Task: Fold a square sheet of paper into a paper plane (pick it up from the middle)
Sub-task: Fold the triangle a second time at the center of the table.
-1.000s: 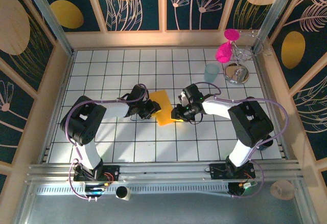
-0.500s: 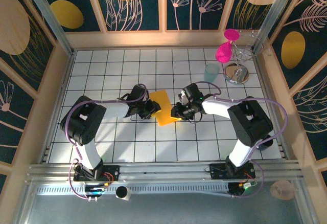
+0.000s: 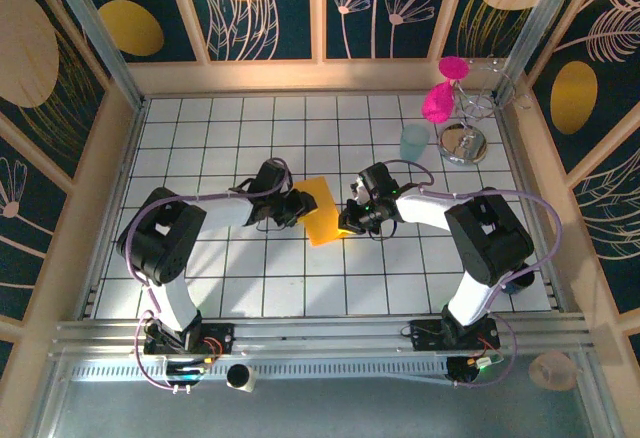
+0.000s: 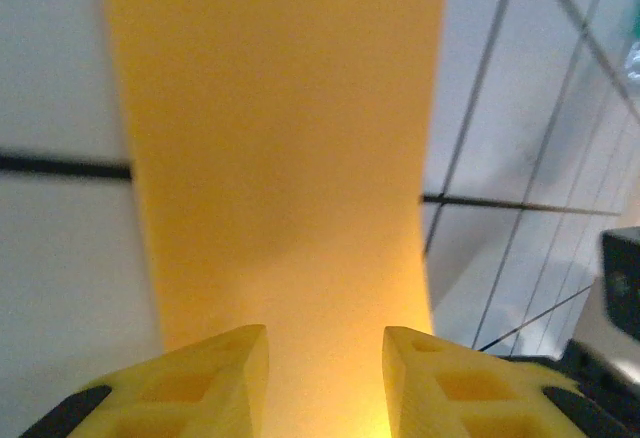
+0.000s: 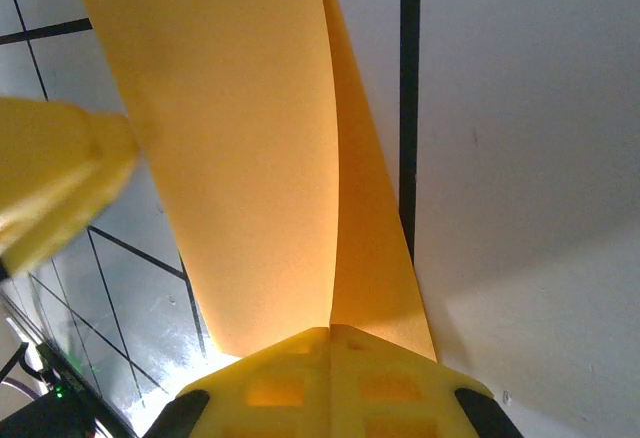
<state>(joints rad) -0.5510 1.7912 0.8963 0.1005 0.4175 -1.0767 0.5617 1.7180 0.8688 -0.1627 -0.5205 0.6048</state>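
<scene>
The square sheet of paper (image 3: 320, 210) is orange-yellow and sits at the table's middle, bent up between both arms. My right gripper (image 3: 345, 221) is shut on its right edge. In the right wrist view the fingers (image 5: 290, 378) meet on a crease, with two layers of paper (image 5: 240, 138) fanning away from them. My left gripper (image 3: 296, 208) is at the sheet's left edge. The left wrist view has its fingertips (image 4: 230, 358) parted, and the paper (image 4: 280, 158) runs out through the gap of the left gripper (image 4: 325, 358). A blurred yellow finger (image 5: 50, 178) of the left gripper shows in the right wrist view.
At the back right stand a pale teal cup (image 3: 414, 141), two pink pieces (image 3: 437, 103) on a wire stand and a shiny metal disc (image 3: 462, 143). The white tiled table (image 3: 250, 288) is walled by a wooden frame (image 3: 120, 138).
My right gripper has closed onto the sheet's right edge, pinching a crease. The sheet has stayed practically where it was. The left gripper has moved up a little.
</scene>
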